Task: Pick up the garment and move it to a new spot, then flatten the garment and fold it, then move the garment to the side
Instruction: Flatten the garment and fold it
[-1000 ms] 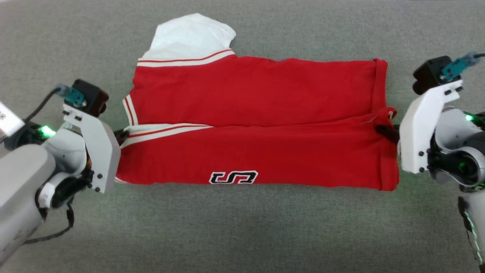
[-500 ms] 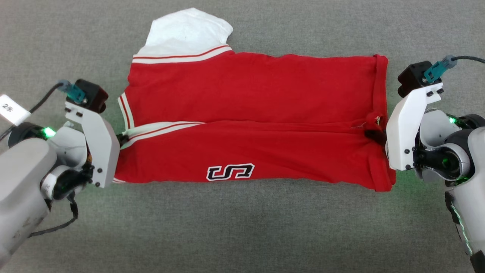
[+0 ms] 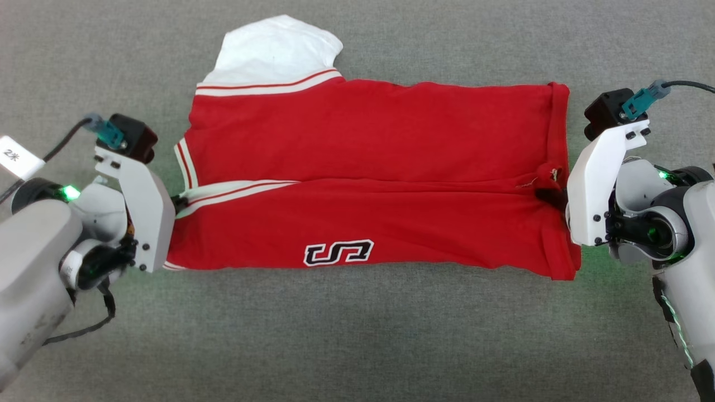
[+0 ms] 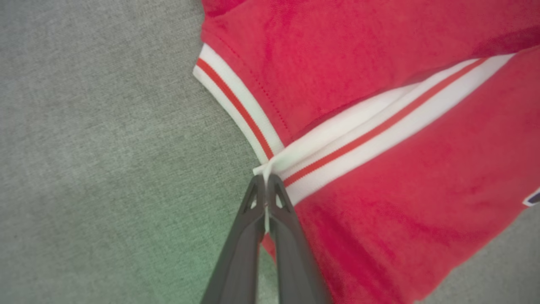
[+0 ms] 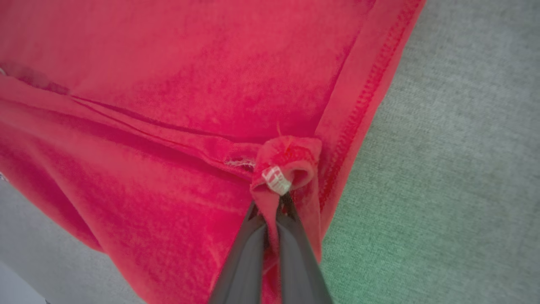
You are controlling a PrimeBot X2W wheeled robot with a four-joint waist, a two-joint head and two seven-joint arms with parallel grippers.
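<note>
The garment point(image 3: 380, 139), a red jersey with a white sleeve at its top left and black-and-white lettering near its front edge, lies folded lengthwise on the grey surface. My left gripper point(image 3: 180, 204) is shut on the striped white trim at the garment's left end; in the left wrist view the left gripper point(image 4: 265, 183) pinches a thin white edge of the garment point(image 4: 379, 84). At the right end my right gripper point(image 3: 550, 196) is shut on a bunched red hem corner. In the right wrist view the right gripper point(image 5: 272, 211) holds the garment point(image 5: 168, 63) just below a small white tag.
A grey fabric-covered surface point(image 3: 357, 335) stretches all around the garment, with open room in front and behind. A white label tag point(image 3: 17, 157) hangs on the cable at my left arm.
The folded front flap lies over the garment much as before. My right gripper has come down a little with the hem corner; the left has come down a little too.
</note>
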